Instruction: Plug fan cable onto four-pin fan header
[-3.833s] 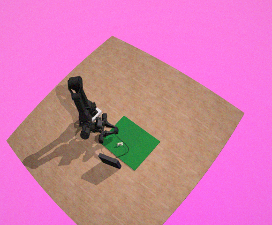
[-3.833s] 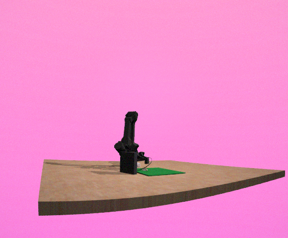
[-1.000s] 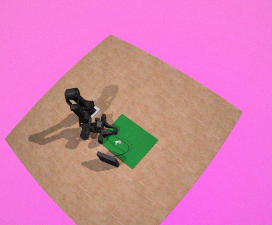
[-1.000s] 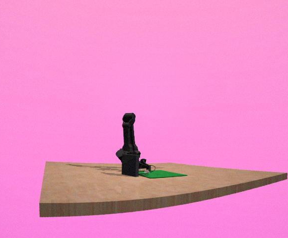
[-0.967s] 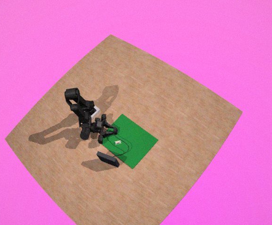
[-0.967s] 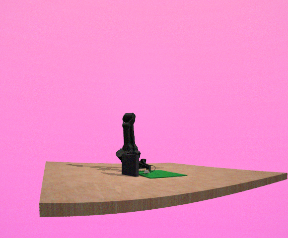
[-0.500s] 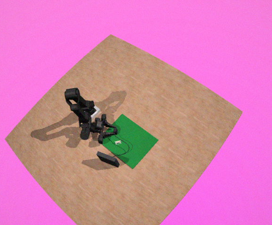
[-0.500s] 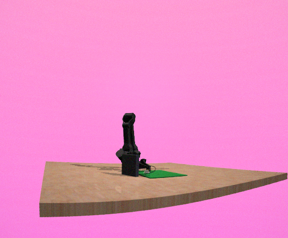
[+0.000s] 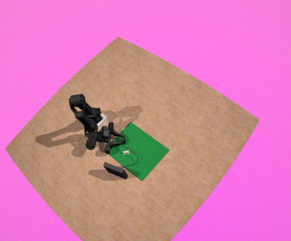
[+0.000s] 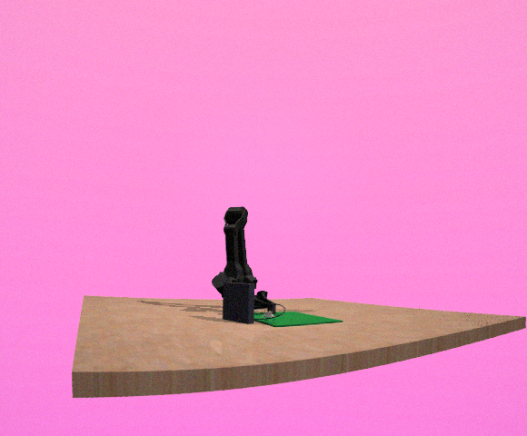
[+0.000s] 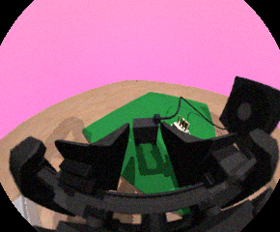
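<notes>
The green board (image 9: pixel 150 150) (image 10: pixel 306 320) (image 11: pixel 150 103) lies flat on the table. The small white four-pin header (image 9: pixel 126 152) (image 10: pixel 268 314) (image 11: pixel 177 126) stands on it with bare pins showing. My gripper (image 9: pixel 124 140) (image 10: pixel 272 307) is part open over the board, beside the header. In the wrist view the black plug (image 11: pixel 145 130) is between the fingertips, with a narrow gap on each side, and is not on the header. Whether the plug rests on the board is hard to tell. The thin dark cable (image 9: pixel 138 158) (image 11: pixel 181 99) loops from the plug to the black fan (image 9: pixel 115 170) (image 10: pixel 238 302) (image 11: pixel 253 106).
The fan stands upright on the wooden table (image 9: pixel 166 90) (image 10: pixel 160 347) (image 11: pixel 101 99), near the board's edge and on the header's side of my gripper. The cable arches past the header. The arm's pale base (image 9: pixel 102 119) stands behind the gripper.
</notes>
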You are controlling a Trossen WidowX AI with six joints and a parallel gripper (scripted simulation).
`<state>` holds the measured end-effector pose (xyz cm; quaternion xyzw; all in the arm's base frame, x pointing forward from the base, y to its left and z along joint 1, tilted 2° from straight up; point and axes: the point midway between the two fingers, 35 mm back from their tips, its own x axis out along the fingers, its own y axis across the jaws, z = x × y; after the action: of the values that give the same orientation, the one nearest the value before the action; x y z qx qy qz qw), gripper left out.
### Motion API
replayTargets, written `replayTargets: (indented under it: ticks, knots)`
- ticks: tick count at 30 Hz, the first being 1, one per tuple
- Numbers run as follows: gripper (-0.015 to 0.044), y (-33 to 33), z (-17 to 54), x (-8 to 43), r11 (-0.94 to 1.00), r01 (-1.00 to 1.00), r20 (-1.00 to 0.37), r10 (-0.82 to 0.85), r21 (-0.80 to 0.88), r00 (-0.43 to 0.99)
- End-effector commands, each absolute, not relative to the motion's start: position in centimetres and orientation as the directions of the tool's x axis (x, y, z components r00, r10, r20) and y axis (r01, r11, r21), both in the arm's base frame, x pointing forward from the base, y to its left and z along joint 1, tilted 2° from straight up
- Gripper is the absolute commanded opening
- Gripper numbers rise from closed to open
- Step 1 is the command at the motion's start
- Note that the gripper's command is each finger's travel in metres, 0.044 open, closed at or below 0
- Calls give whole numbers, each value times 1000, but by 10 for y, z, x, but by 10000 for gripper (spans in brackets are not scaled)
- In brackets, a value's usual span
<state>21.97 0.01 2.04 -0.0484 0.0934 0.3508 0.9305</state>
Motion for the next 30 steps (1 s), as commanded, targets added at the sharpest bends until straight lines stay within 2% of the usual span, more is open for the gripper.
replayTargets:
  ticks: [1,5,8,12,15,17,21,25,30]
  knots:
    - [258,0,20,220,749,-662,-208,644,-24,736]
    - [363,-1,19,227,745,-667,-239,649,12,722]
    - [440,-1,19,249,739,-663,-333,660,120,674]
    - [440,5,25,279,763,-544,-502,642,348,579]
    - [440,9,32,294,803,-332,-635,595,494,492]
    - [440,14,42,299,828,-167,-718,551,536,426]
    - [440,24,70,298,857,170,-857,429,486,285]
    - [440,32,110,281,835,460,-953,262,302,151]
    - [440,33,145,260,772,620,-990,117,137,73]
